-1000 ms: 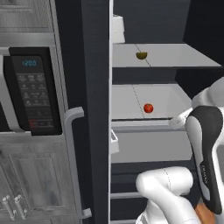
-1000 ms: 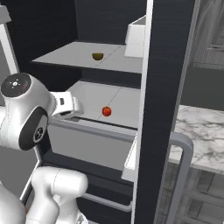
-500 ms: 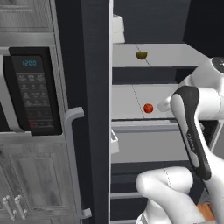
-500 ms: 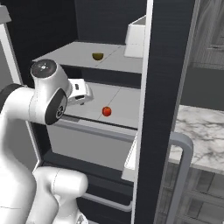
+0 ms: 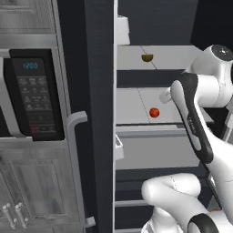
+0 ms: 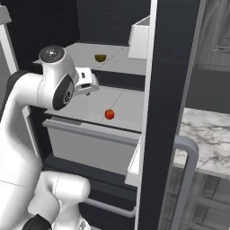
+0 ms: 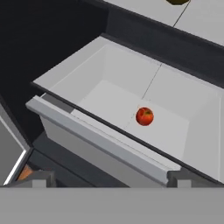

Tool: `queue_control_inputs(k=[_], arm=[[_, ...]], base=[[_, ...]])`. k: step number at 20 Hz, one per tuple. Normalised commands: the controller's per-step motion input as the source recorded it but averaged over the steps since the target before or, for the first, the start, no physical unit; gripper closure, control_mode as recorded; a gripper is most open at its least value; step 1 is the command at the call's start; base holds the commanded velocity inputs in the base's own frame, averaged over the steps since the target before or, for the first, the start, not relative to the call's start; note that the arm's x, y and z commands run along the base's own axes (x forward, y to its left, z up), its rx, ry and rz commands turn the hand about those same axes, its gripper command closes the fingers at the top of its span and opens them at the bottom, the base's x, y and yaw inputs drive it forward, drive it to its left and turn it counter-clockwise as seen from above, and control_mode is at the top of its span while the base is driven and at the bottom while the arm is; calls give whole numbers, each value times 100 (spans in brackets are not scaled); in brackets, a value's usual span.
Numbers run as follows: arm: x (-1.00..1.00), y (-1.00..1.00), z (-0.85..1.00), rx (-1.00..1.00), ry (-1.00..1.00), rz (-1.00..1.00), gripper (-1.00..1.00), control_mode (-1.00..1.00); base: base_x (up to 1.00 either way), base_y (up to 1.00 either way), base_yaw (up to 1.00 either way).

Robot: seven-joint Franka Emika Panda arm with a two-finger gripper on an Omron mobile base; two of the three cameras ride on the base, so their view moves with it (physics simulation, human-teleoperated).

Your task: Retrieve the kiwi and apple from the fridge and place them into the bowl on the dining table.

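1. The tall dark charcoal fridge [image 5: 98, 91] stands open; its light grey lower shelf [image 7: 175, 100] is flat, with bare room all around the fruit.
2. The small glossy red apple [image 7: 144, 116] lies mid-frame in the hand view, well ahead of the jaws, which stand wide apart and empty.
3. The small olive-green kiwi [image 6: 100, 58] sits on the smooth shelf above.
4. White grey-veined marble counter [image 6: 204, 139] shows at right.

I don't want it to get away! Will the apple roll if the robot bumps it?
Probably yes. The apple looks round like a ball and sits loose on a smooth, flat shelf, so a nudge would likely send it rolling. Its skin looks glossy, so it may slip a little between the fingers.
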Motion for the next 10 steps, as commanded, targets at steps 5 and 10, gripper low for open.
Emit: queue_control_inputs(k=[5,10], arm=[[23,0,39,1,0,-1,-100,-100],[30,0,23,8,0,-5,-100,-100]], base=[[0,0,0],[0,0,0]])
